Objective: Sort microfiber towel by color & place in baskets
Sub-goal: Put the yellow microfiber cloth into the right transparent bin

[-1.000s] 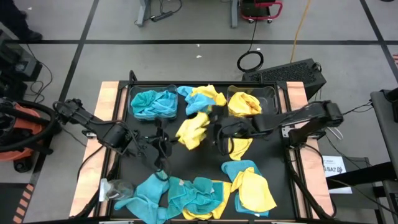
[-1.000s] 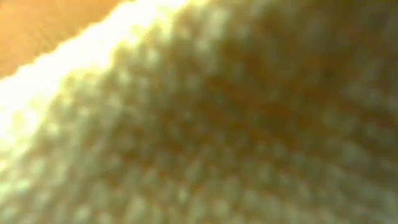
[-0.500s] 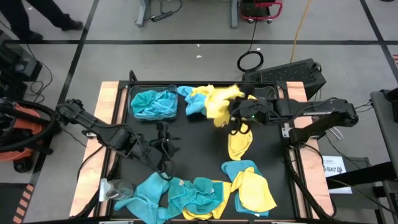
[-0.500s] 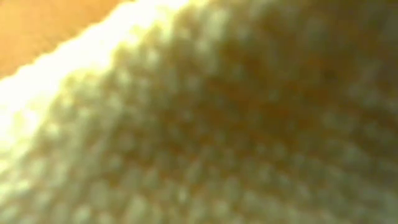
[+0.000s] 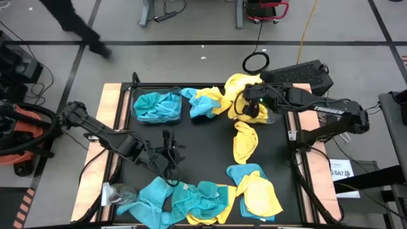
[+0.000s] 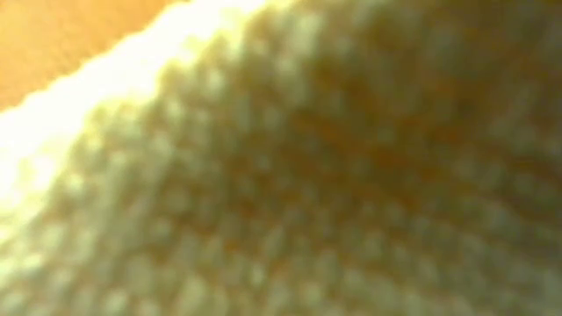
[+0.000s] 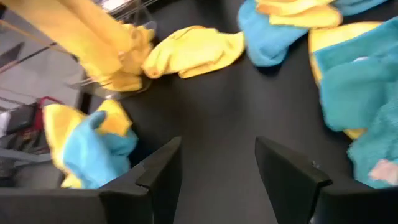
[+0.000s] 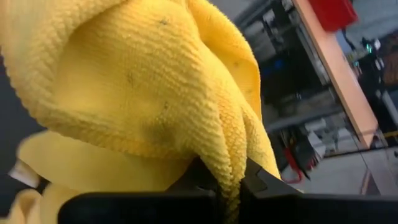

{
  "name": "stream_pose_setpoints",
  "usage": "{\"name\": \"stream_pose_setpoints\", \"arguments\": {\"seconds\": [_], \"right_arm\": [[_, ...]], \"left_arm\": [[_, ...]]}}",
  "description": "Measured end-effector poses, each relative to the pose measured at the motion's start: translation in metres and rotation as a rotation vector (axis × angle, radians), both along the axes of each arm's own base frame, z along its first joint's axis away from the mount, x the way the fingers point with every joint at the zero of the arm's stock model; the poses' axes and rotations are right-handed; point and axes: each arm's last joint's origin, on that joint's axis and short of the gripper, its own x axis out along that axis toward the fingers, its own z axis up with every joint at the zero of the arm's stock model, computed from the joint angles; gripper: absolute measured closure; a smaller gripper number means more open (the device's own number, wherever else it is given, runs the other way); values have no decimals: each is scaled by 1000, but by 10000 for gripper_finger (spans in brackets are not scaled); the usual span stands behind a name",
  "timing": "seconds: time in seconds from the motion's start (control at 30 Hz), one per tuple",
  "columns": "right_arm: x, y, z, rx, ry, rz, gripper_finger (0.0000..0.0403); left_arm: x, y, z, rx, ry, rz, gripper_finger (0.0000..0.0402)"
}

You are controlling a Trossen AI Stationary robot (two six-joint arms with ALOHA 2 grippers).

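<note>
Over the right basket (image 5: pixel 275 95), the right gripper (image 5: pixel 245 105), jaws clenched on a yellow towel (image 5: pixel 236 86), has carried it there from left of that basket, so release seems next, while the left gripper (image 5: pixel 166 149) waits far left of it, jaws released.

Low view: filled by blurred pale-yellow towel weave (image 6: pixel 299 175); table and arms hidden behind it.
Right basket (image 5: pixel 272 117): mostly covered by the yellow towel (image 5: pixel 238 89) and right arm.
Right gripper (image 8: pixel 230 180): fingertips buried in the yellow towel.
Person (image 5: pixel 76 22): blurred, cut off by the top edge.
</note>
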Motion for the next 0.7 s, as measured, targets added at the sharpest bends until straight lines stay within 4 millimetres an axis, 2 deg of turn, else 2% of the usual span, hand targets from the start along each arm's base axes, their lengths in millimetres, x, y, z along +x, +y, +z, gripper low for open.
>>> {"name": "stream_pose_setpoints", "arguments": {"seconds": [0.2, 0.43, 0.7], "right_arm": [[-13, -18, -4, 0, 74, -121, 402], [-27, -33, -12, 38, 122, -239, 402], [-35, -43, -60, 106, 223, -293, 402]], "left_arm": [[0, -1, -13, -13, 9, -14, 195], [1, -1, -13, -18, -1, -14, 195], [1, -1, -13, -21, -7, -14, 195]]}}
